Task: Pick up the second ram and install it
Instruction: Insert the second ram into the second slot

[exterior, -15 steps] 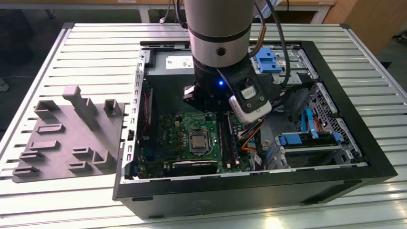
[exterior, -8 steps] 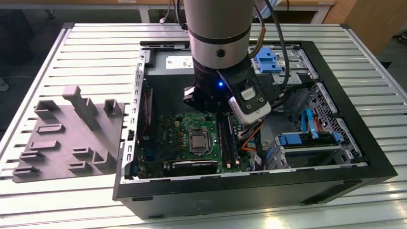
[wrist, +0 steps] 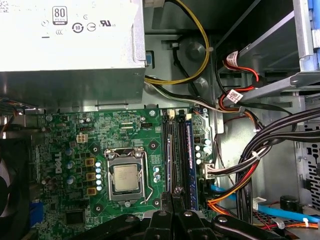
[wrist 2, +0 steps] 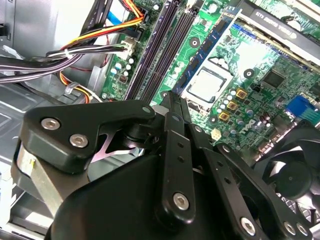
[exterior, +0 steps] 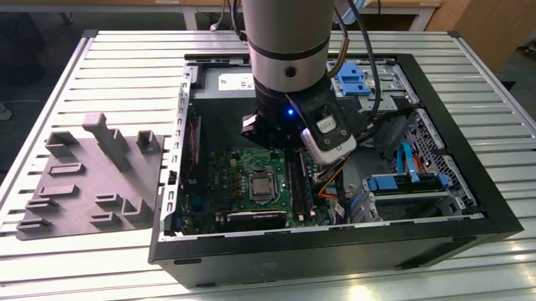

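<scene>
Grey tray (exterior: 84, 185) in exterior view; in both wrist views, jaws together over slots (wrist: 172, 150) (wrist 2: 155, 55)

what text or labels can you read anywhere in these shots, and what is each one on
Power supply label: round marks and fine print, too small to quote reliably.
Motherboard: white lettering, too small to read.
Cable tags: reddish print, blurred.
Nothing else is legible.

table (exterior: 50, 263): ribbed bare metal, satin sheen. tray (exterior: 84, 182): matt grey plastic. computer case (exterior: 335, 251): matt black metal. gripper (wrist 2: 172, 100): matt black links, shiny screws. motherboard (wrist: 125, 130): glossy green.
</scene>
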`<state>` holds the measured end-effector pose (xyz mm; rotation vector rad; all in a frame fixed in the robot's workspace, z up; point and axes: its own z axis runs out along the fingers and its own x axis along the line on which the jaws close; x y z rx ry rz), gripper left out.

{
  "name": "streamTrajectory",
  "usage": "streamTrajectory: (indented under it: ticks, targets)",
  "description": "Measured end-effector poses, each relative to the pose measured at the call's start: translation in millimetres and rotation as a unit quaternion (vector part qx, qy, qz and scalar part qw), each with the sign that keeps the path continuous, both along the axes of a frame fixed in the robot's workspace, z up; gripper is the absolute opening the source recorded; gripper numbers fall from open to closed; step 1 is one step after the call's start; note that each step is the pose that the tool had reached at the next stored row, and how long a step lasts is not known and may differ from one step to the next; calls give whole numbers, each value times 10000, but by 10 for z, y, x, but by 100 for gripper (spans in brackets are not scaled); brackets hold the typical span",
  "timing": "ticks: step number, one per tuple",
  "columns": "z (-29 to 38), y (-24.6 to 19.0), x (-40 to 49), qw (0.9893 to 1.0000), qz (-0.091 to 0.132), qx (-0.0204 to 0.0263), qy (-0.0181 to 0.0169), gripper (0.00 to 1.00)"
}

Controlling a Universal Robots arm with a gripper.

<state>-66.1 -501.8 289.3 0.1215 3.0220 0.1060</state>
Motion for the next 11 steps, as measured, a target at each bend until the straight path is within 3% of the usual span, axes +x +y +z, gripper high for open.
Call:
streamTrajectory:
  ticks: [11]
  targets:
    - [-28, 0, 0, 10000, 0, 4, 0, 12]
